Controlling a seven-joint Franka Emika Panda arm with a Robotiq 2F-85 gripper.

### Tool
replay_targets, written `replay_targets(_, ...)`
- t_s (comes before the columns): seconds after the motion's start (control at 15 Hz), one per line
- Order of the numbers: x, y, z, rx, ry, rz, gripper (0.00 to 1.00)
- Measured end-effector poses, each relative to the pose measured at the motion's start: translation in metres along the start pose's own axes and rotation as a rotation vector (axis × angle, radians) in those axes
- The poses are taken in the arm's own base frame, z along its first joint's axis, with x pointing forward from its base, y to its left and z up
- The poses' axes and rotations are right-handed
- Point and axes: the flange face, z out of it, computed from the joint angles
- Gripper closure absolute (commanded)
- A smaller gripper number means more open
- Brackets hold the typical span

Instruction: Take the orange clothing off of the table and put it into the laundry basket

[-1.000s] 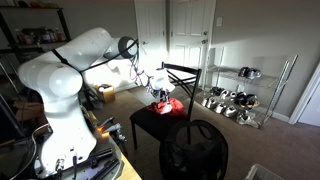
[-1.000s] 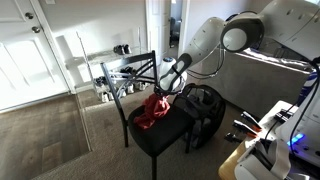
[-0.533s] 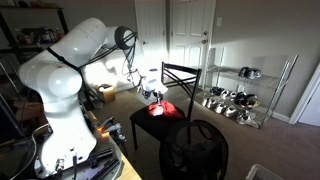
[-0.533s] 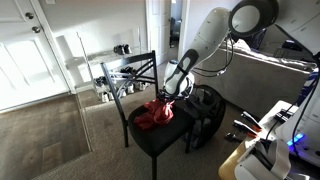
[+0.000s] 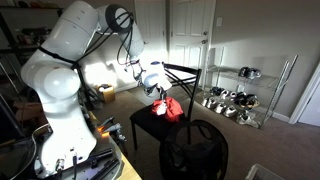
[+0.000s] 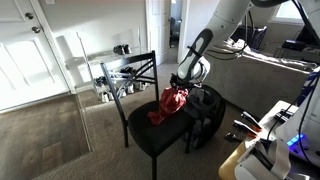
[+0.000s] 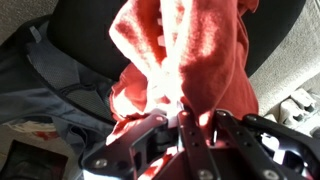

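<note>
The orange-red clothing (image 6: 168, 104) hangs from my gripper (image 6: 186, 88), partly lifted off the black chair seat (image 6: 160, 140), its lower end still on the seat. In an exterior view the clothing (image 5: 172, 107) dangles below the gripper (image 5: 160, 90). In the wrist view the gripper (image 7: 185, 118) is shut on the clothing (image 7: 190, 50), which drapes away from the jaws. The black mesh laundry basket (image 6: 208, 108) stands on the floor right beside the chair; it also shows in front in an exterior view (image 5: 195, 148).
The chair's black back frame (image 6: 135, 70) rises behind the seat. A wire shoe rack (image 5: 240, 100) stands by the wall next to white doors (image 5: 185, 40). A workbench with tools (image 6: 265, 130) is close by. Carpet lies around the chair.
The gripper has risen and moved toward the basket side of the chair, pulling the clothing partly up off the seat.
</note>
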Motion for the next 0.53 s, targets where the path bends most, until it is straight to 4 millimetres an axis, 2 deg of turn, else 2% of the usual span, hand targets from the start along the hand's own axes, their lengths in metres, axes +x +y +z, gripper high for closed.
replay_targets(0.33,0.009,0.024,-0.023,0.029,0.064,0.092,0.93)
replay_targets(0.53,0.012,0.026,-0.036,0.051,0.081,0.125,0.93)
